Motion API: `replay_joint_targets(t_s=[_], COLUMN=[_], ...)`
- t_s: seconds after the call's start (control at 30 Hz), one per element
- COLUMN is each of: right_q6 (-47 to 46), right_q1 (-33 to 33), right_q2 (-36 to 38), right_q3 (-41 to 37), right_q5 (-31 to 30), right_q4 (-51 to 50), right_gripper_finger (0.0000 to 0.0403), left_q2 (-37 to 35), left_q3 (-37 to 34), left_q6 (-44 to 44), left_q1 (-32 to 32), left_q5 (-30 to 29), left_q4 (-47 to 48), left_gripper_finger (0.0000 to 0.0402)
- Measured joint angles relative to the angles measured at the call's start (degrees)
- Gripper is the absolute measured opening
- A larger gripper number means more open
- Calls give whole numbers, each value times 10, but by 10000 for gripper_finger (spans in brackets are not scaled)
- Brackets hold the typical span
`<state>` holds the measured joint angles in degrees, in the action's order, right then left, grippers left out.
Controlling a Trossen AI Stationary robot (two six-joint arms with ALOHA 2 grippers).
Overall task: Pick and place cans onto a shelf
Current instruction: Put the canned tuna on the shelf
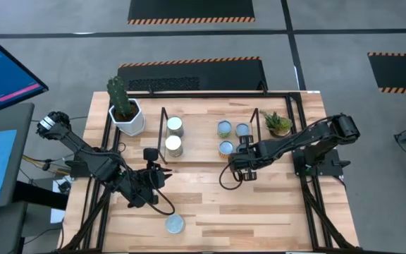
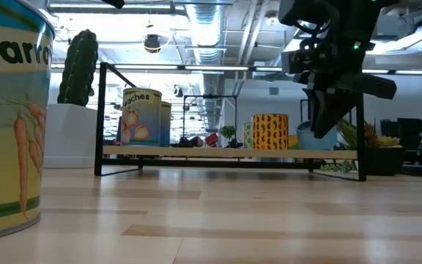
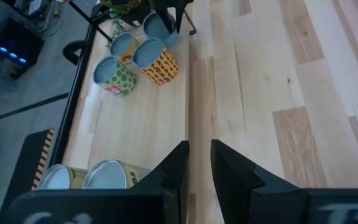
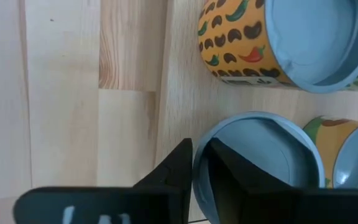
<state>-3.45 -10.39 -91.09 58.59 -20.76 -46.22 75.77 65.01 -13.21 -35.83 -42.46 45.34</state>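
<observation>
We are seeing the right gripper (image 1: 243,168) hanging over the right part of the shelf (image 2: 229,152), its fingers (image 4: 173,171) set narrowly astride the rim of a blue-topped can (image 4: 263,165). Whether they are gripping that rim or only standing around it, we cannot tell. In the low view this can (image 2: 315,136) is looking tilted, at the right end of the shelf.

Just beside it on the shelf we are finding an orange can (image 4: 250,46) printed with peppers and beans, and two more blue-topped cans (image 1: 224,129) toward the far right corner of the table (image 1: 280,204). Two silvery-topped cans (image 1: 174,136) are standing at the shelf's left end.

The left gripper (image 1: 146,182) is waiting over the table's near left area, fingers a little apart and holding nothing. One more can (image 1: 175,224) is sitting alone near the table's front edge, off the shelf; the low view is showing it with a carrot label (image 2: 9,117).
</observation>
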Motion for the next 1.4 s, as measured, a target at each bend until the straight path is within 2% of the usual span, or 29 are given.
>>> replay_joint_targets(t_s=[0.7,0.9,1.4], right_q6=[3,-24,-21], right_q1=[0,0,0], right_q2=[0,0,0], right_q3=[0,0,0], right_q5=[-10,-15,-19], right_q4=[0,0,-1], right_gripper_finger=[67,70,158], left_q2=[0,0,0], left_q3=[0,0,0], left_q6=[0,0,0], left_q1=[0,0,0], left_q5=[0,0,0], left_q4=[0,0,0], left_gripper_finger=[52,52,52])
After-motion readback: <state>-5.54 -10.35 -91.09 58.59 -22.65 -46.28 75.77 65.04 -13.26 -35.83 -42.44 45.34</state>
